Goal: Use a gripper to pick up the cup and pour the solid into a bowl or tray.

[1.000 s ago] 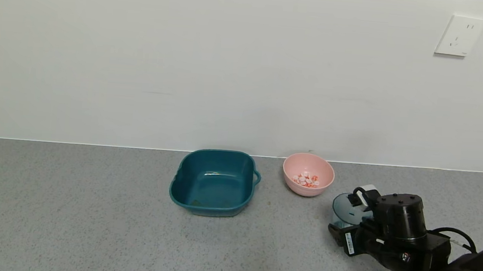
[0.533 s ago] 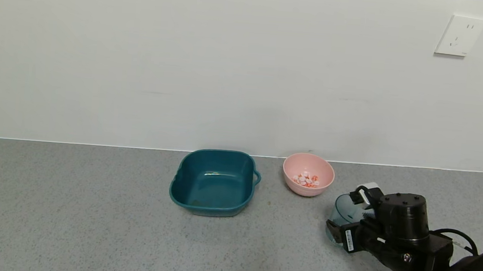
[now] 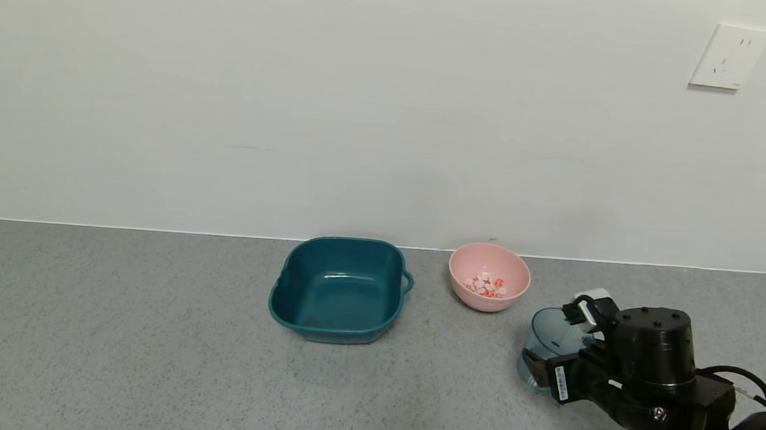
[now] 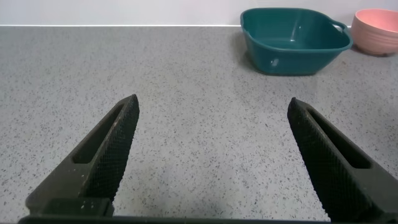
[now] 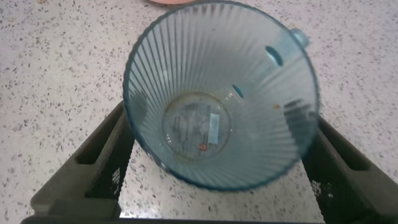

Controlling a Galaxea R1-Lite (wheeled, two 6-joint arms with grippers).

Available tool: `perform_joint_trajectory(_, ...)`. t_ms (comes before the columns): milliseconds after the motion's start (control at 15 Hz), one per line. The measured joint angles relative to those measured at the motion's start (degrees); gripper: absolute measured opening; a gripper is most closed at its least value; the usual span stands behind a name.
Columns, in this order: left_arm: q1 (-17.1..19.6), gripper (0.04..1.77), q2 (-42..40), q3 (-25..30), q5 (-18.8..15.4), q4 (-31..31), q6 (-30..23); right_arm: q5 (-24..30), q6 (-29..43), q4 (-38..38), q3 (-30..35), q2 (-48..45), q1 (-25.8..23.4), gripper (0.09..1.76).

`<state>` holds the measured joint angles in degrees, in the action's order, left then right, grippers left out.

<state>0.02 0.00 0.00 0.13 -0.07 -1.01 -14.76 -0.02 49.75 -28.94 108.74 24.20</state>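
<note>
My right gripper is shut on the transparent blue-green cup and holds it tilted, low over the counter, at the right front of the pale pink bowl. In the right wrist view the gripper has a black finger on each side of the ribbed cup, which holds only a tiny red crumb. The pink, orange-red and white chunks of solid lie in the bowl. My left gripper is open and empty over bare counter, out of the head view.
A dark teal square tub with handles stands left of the bowl and also shows in the left wrist view. The grey speckled counter meets a white wall behind. A wall socket is at upper right.
My right gripper has hardly moved. Bowl, tub and solid have not moved.
</note>
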Motion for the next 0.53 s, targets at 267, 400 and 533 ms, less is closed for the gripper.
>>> perform_joint_trajectory(267,0.0,1.72,0.0,0.0,0.0,0.0,0.0,-0.2,-1.0,-1.2,3.0,-5.9,0.0,1.69)
perform_joint_trajectory(400,0.0,1.72,0.0,0.0,0.0,0.0,0.0,-0.6,-1.5,-4.2,5.1,-10.3,0.0,1.7)
perform_joint_trajectory(533,0.0,1.72,0.0,0.0,0.0,0.0,0.0,-1.1,-1.6,-7.1,7.3,-15.3,-0.3,1.7)
